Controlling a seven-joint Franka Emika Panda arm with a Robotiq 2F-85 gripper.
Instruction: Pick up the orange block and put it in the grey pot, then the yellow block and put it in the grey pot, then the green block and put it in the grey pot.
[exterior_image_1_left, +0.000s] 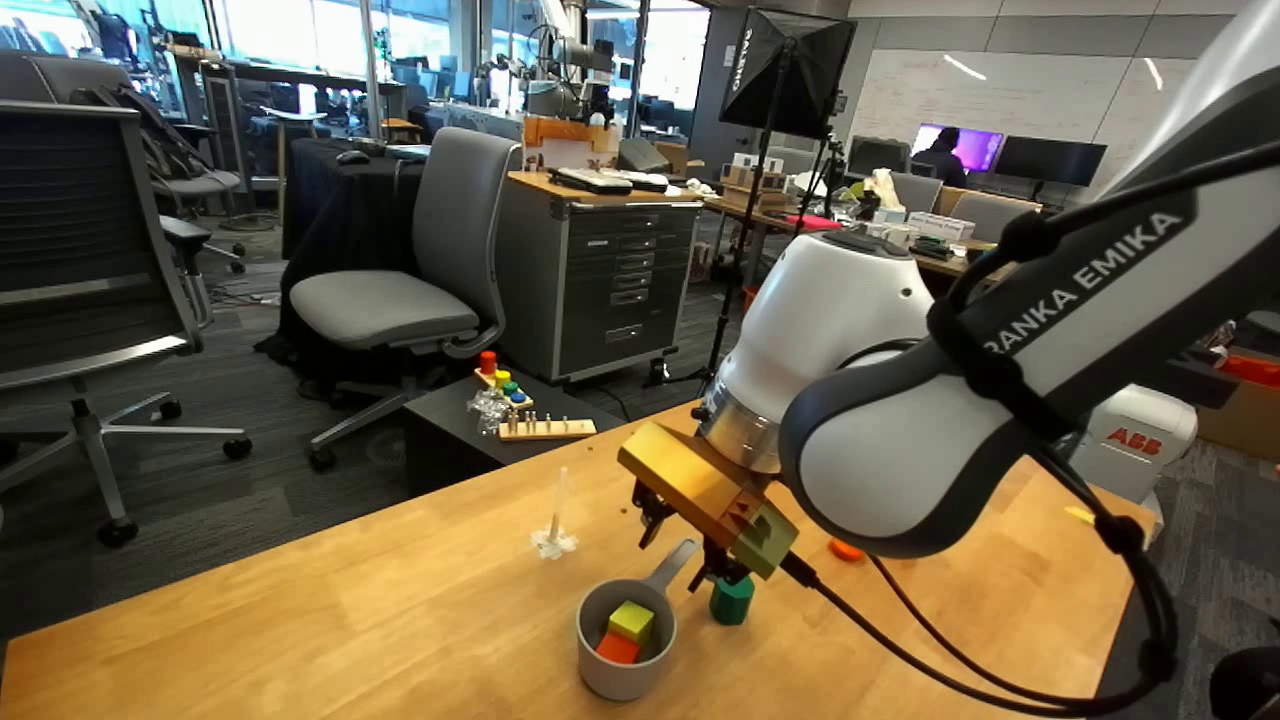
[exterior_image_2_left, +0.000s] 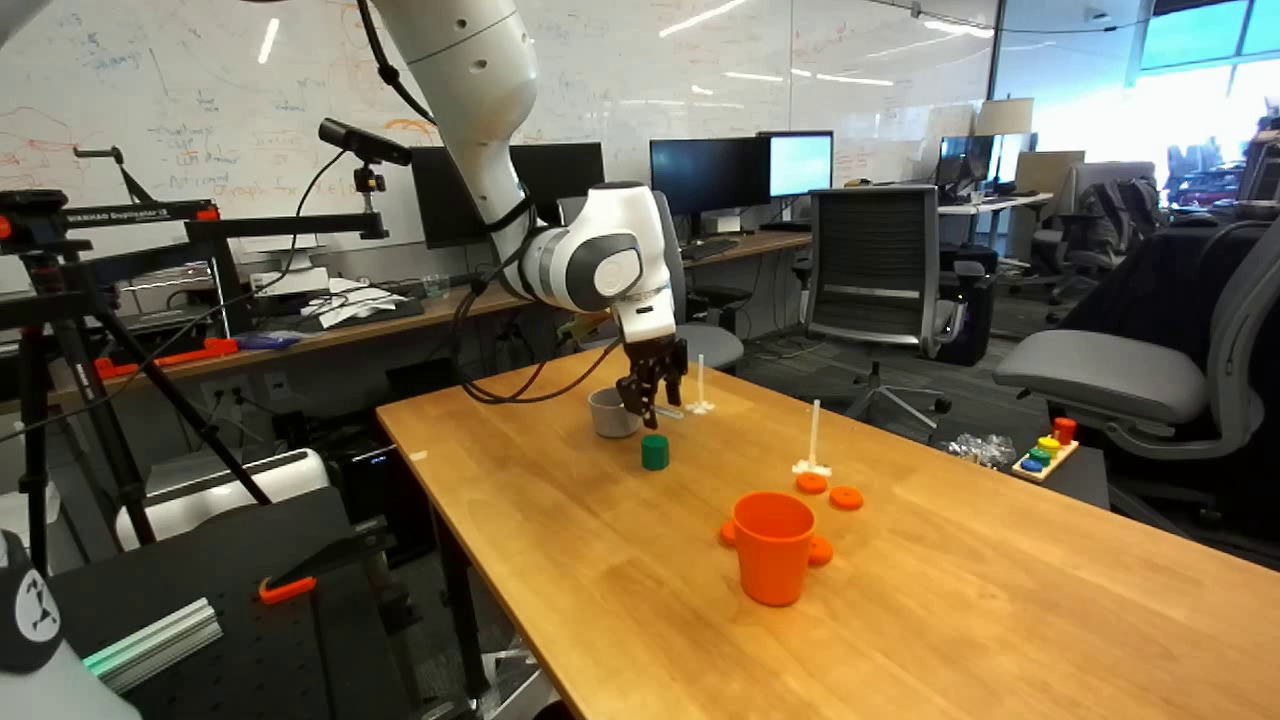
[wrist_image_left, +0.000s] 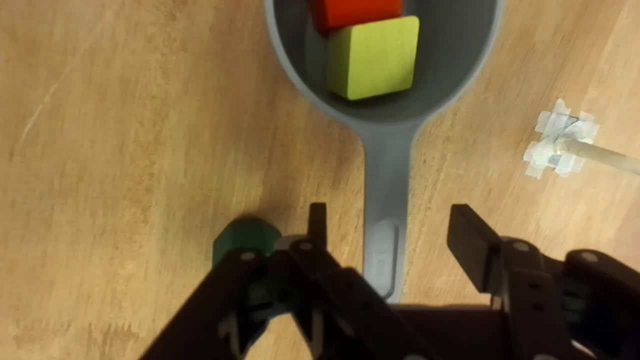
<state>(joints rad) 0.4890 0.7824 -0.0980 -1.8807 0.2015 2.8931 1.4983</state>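
- Counted two in grey pot (exterior_image_1_left: 625, 686): orange block (wrist_image_left: 360, 11), yellow block (wrist_image_left: 382, 57).
- Found one green block (exterior_image_2_left: 655, 453) outside.
- Counted one orange-red cup (exterior_image_2_left: 772, 565), two pegs (exterior_image_2_left: 814, 437), four discs (exterior_image_2_left: 846, 498).
- Saw gripper (wrist_image_left: 387, 229) spread apart.

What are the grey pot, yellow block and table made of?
Grey pot: probably matte plastic, its grey even and dull; coated metal possible. Yellow block: maybe painted wood, or plastic; smooth, rounded corners. Table: apparently varnished wood; grain and soft sheen show.

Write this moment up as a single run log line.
in grey pot: orange block, yellow block | on table: green block | claw: open, holding nothing
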